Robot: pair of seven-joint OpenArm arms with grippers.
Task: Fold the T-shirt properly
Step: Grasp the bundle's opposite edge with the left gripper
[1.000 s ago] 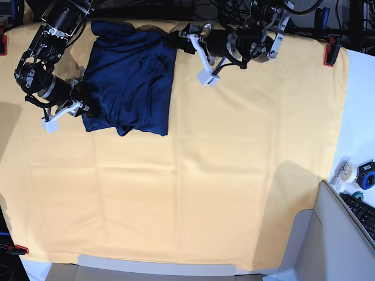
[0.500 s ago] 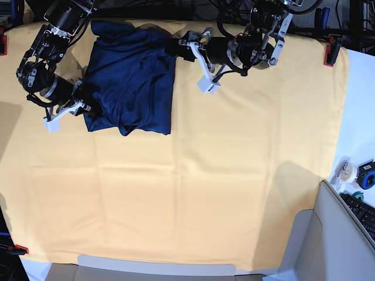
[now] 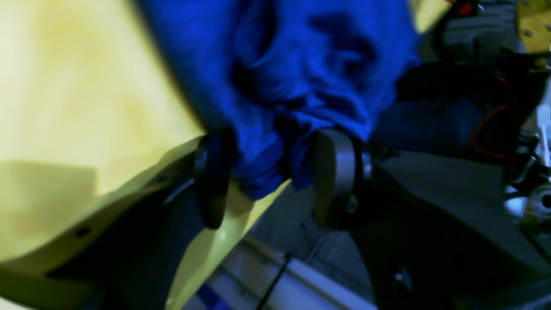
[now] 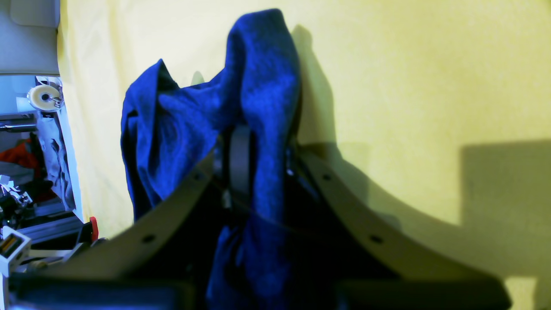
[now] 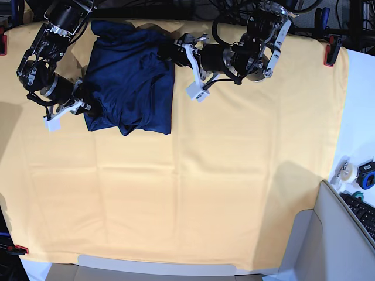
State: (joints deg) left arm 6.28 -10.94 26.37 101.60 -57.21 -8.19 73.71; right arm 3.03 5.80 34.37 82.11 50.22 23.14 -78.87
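The dark navy T-shirt lies bunched and partly folded at the back left of the yellow cloth. At its lower left corner my right gripper is shut on a fold. In the right wrist view that fold rises, pinched, from between the fingers of the right gripper. My left gripper reaches the shirt's upper right edge. The left wrist view shows the left gripper open, with a bunch of the blue fabric lying between its dark pads.
A pale yellow cloth covers the table. Red clamps hold its back corners. Off the right edge are a tape roll and a keyboard. A grey panel stands at the front right corner.
My right gripper has closed on the shirt's lower left corner. The left arm has slid left, so the shirt's right edge now sits between its open fingers.
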